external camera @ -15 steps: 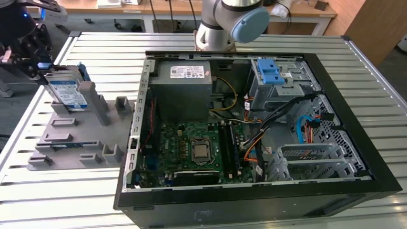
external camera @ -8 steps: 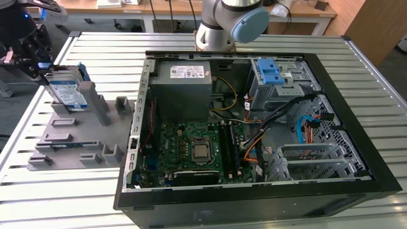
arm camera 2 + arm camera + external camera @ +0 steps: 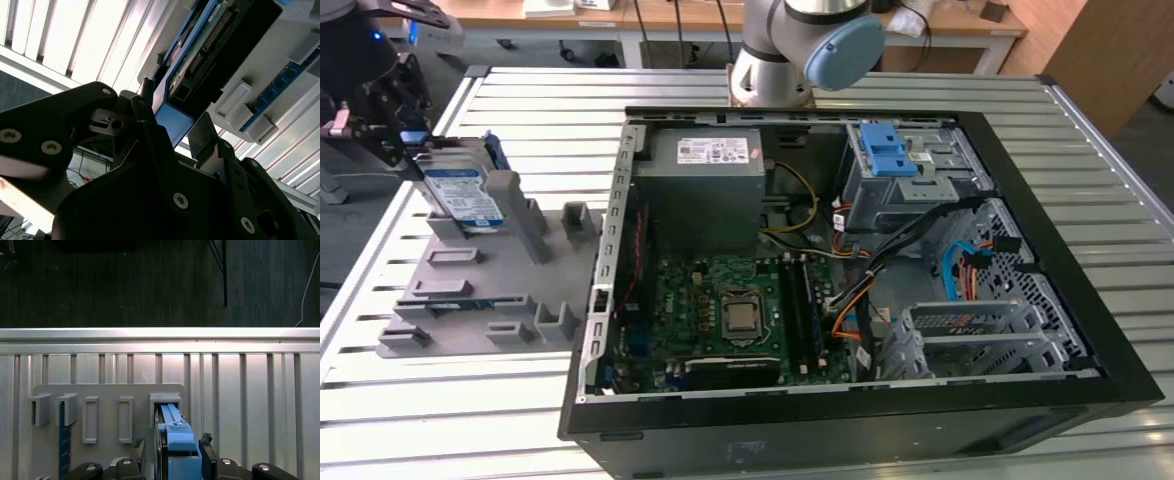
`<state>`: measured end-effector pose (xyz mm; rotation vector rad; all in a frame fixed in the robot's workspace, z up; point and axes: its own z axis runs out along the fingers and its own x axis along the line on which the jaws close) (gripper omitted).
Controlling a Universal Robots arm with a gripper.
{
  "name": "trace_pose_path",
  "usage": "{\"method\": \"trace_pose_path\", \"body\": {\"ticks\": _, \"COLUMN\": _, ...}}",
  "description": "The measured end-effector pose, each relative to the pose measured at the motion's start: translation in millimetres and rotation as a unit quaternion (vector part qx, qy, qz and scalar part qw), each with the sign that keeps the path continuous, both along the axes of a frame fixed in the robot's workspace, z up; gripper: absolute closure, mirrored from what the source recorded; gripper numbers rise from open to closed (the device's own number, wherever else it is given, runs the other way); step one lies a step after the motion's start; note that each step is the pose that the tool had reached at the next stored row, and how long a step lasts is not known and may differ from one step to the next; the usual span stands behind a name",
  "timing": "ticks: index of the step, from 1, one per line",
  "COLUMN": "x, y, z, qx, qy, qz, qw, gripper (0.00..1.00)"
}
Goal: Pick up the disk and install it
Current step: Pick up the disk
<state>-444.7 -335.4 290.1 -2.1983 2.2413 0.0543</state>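
1 disk [image 3: 460,195] stands upright in 1 slotted grey holder [image 3: 480,290] on the tabletop [image 3: 720,90], at the exterior view's left of 1 open computer case [image 3: 854,425]. 1 gripper [image 3: 172,452] straddles its blue end, jaws slightly apart, clamping nothing.

In the exterior view the gripper [image 3: 400,135] runs off the view's left edge and the arm [image 3: 787,45] off its upper edge, while the lower part of the disk [image 3: 460,190] is sunk out of sight in the grey holder [image 3: 480,270]. In the first wrist view the disk shows edge-on, so its flat faces are hidden and its near end is cut off by the edge. In the second wrist view the gripper's dark body, close and blurred, covers part of the disk, whose far end is cut off too.
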Motion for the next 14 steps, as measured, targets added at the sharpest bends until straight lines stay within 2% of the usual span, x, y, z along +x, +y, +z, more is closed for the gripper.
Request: {"method": "trace_pose_path", "body": {"ticks": 14, "x": 0.0, "y": 1.2, "z": -1.2, "qx": -0.0001, "qy": 0.0000, "qz": 0.000, "qw": 1.0000, "gripper": 0.47}}
